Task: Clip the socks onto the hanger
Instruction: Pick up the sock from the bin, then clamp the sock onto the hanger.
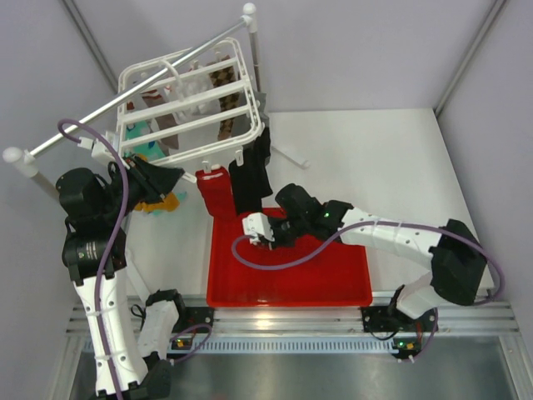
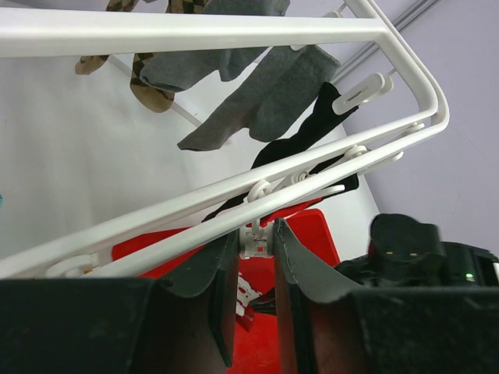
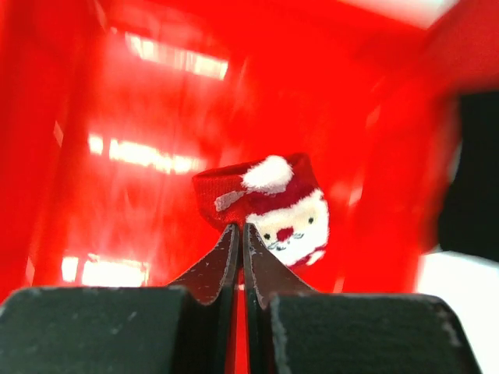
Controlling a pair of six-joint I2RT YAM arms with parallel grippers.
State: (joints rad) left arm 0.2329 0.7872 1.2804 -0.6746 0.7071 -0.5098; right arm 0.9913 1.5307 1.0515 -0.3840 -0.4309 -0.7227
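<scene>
The white slatted hanger (image 1: 191,125) hangs at the back left; its bars cross the left wrist view (image 2: 195,31). A black sock (image 1: 250,179) and a dark red sock (image 1: 215,192) hang clipped at its near edge. My left gripper (image 1: 171,177) is at the frame's near edge. In its wrist view the left gripper (image 2: 256,234) is shut on a small white clip (image 2: 256,243) under the bar. My right gripper (image 1: 265,233) is low over the red tray (image 1: 333,275). In its wrist view the right gripper (image 3: 240,227) is shut on the edge of a red sock with a Santa face (image 3: 265,202).
A metal rail (image 1: 125,92) on white-capped poles carries the hanger. Grey socks (image 2: 265,93), brown patterned socks and teal socks (image 1: 140,133) hang from it. An orange-yellow sock (image 1: 162,202) hangs below my left gripper. The cell's walls stand on three sides.
</scene>
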